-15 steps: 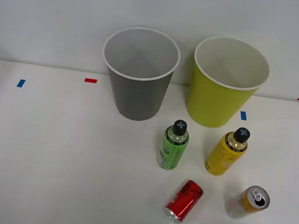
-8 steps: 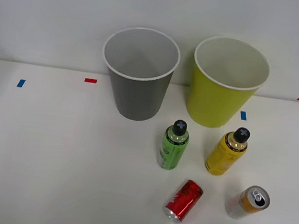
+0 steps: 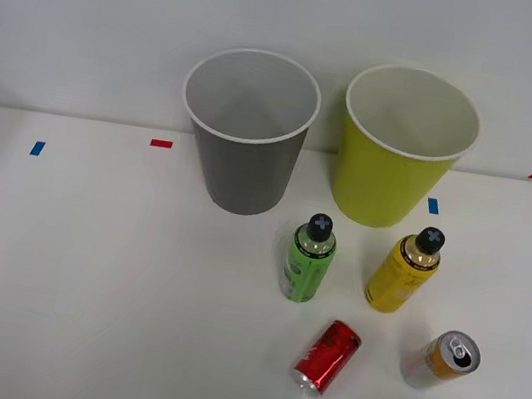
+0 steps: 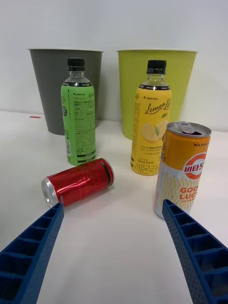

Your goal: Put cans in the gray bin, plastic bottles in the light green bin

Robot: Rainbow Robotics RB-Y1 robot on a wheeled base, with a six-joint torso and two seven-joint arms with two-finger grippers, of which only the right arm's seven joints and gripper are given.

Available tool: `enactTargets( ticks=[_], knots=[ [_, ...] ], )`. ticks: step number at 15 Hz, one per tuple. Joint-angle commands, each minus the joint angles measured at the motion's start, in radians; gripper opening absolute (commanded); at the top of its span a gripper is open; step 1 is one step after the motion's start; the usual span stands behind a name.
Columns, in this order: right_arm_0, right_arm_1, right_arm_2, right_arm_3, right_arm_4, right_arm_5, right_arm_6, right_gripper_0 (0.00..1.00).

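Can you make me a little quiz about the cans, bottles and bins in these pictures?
1. True or false: the red can is standing upright.
2. Which bottle stands nearer the light green bin: A) the green bottle B) the yellow bottle?
3. Fill in: the orange-gold can stands upright on the ____.

Key
1. False: it lies on its side, as the right wrist view also shows.
2. B: the yellow bottle stands just in front of that bin, while the green bottle stands between it and the gray bin.
3. Table. The right gripper, open, faces both cans.
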Motion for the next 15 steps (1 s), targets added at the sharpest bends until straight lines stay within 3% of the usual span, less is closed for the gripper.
enactTargets(
  ticks=[1,15],
  knots=[
    [0.0,0.0,0.0,0.0,0.0,0.0,0.0,0.71],
    [0.0,0.0,0.0,0.0,0.0,0.0,0.0,0.71]
  ],
)
